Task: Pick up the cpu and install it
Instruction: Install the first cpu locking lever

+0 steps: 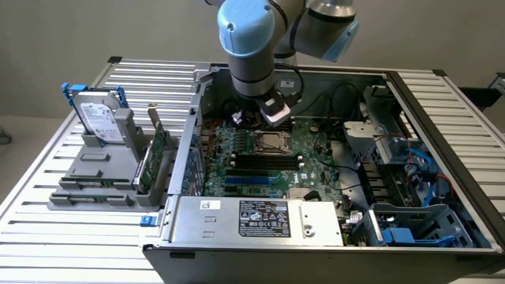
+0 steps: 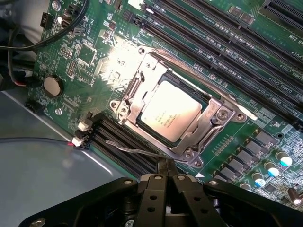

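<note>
Gripper (image 2: 166, 163) was pinched shut on nothing, and the cpu (image 2: 170, 111) sat flat in its socket (image 2: 135, 101) just ahead of and below the tips, square, no real long axis.

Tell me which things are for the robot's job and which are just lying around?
For the job: cpu, sitting in its socket; the shut fingers close by.

Just lying about: hard drive, green cards, power supply, blue cables.
</note>
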Controlling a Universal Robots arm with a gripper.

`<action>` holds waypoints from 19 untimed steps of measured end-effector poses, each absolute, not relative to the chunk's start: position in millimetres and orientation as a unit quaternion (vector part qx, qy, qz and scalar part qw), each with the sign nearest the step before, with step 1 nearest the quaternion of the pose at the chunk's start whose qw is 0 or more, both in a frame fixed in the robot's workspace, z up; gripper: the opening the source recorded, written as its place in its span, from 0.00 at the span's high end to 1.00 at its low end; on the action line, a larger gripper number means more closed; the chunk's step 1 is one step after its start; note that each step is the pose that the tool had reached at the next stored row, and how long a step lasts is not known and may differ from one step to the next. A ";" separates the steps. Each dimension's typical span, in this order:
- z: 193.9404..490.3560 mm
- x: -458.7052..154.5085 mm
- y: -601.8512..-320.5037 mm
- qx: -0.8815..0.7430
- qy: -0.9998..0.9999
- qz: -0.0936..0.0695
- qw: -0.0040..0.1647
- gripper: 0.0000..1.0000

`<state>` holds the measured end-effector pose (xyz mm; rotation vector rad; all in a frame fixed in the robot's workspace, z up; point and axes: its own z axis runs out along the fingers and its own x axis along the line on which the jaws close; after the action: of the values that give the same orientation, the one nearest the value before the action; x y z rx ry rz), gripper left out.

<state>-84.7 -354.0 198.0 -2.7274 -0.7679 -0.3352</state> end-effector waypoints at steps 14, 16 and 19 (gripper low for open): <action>194.9 -81.7 -353.5 -0.947 -0.261 -0.117 0.143 0.89; 194.6 -81.4 -353.0 -0.948 -0.261 -0.117 0.143 0.89; 194.3 -81.1 -351.9 -0.948 -0.259 -0.117 0.143 0.89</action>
<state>-81.1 -351.9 194.3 -2.7344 -0.7484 -0.3382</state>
